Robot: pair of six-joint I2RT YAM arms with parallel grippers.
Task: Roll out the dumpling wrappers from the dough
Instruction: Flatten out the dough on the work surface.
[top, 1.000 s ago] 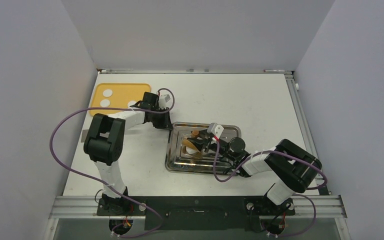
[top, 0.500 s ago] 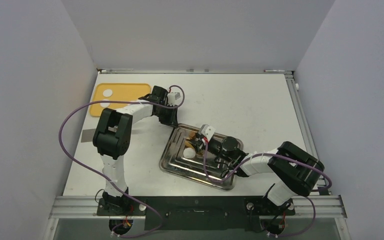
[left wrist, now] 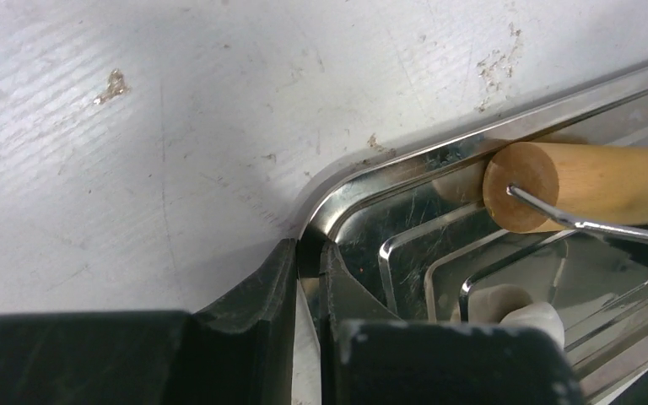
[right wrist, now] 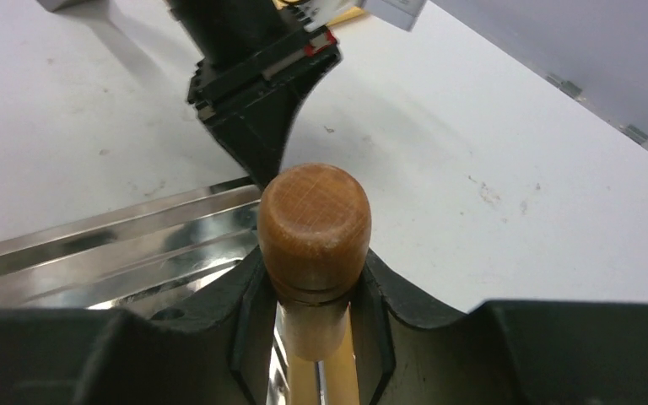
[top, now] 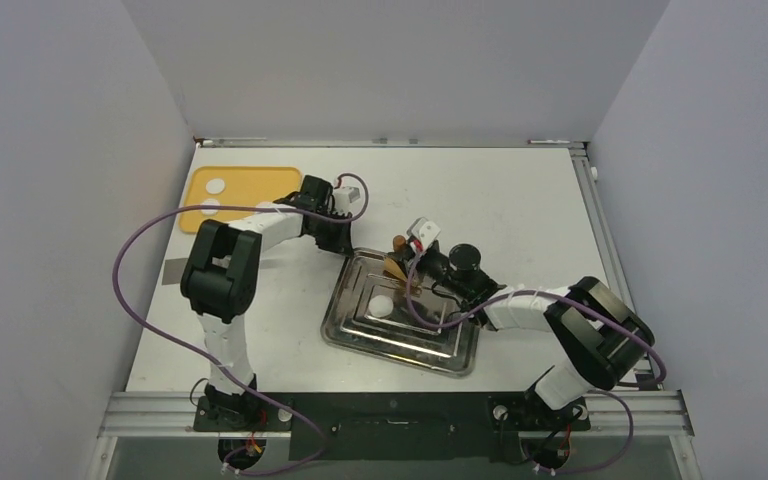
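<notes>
The far-left corner rim of the metal tray [left wrist: 439,156] is pinched between the fingers of the left gripper [left wrist: 308,261], one finger outside the rim and one inside. The tray lies askew on the white table [top: 520,200], its edges not square with the table's. The wooden handle of the rolling pin [left wrist: 582,186] is clamped by the right gripper [right wrist: 312,291], the jaws pressed against both sides with the knob left standing out beyond them. The roller is held just inside the tray's far rim (whether it touches the tray floor cannot be told). A dough lump [top: 382,306] lies on the tray floor toward the left side, apart from the roller. Three white rounds [top: 215,185] are seen on the yellow mat [top: 260,180] at the table's far-left corner. Open tabletop stretches along the far and right edges.
</notes>
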